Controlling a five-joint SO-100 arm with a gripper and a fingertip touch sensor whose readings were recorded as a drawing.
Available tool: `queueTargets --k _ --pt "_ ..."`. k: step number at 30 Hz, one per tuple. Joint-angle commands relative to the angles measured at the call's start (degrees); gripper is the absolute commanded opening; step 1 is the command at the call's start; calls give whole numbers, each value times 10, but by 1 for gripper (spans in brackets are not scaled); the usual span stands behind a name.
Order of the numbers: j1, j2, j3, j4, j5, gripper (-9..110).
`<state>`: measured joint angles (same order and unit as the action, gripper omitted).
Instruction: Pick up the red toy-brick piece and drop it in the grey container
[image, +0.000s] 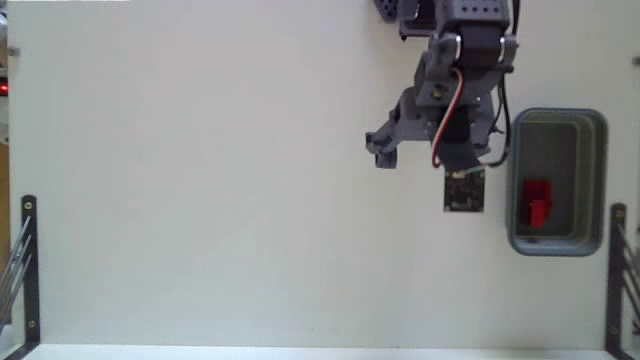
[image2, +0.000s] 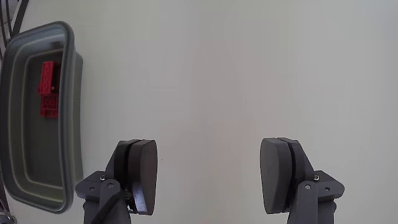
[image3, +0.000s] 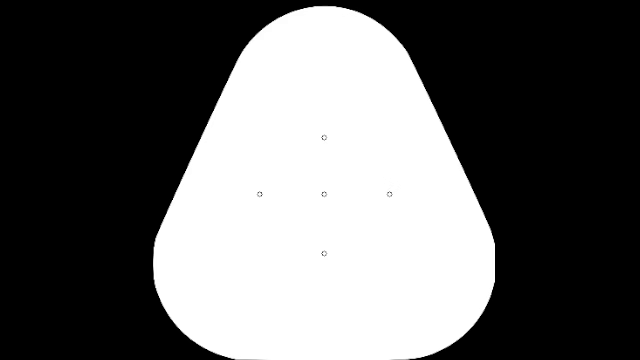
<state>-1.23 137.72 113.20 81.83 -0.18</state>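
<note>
Plainly, gripper (image2: 211, 177) gapes wide, empty, above bare table (image2: 236, 74).

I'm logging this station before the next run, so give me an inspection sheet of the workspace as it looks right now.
Surface: plain white table, bare where visible.
Job's things: red brick lies inside the grey tray; the wrist view shows the same, brick in tray.
Clutter: nothing seen.
End effector: end effector open and empty, above bare table beside the tray; in the fixed view it sits left of the tray.
Cables: red wire and black cable run along the arm.
Surroundings: dark metal brackets at both table edges.
</note>
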Motion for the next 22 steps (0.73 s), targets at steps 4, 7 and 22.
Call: queueTargets --k 4,7,22 --pt "11 42 12 1 2 110" --pt "12 44 13 1 2 110" --pt "12 44 14 1 2 110"
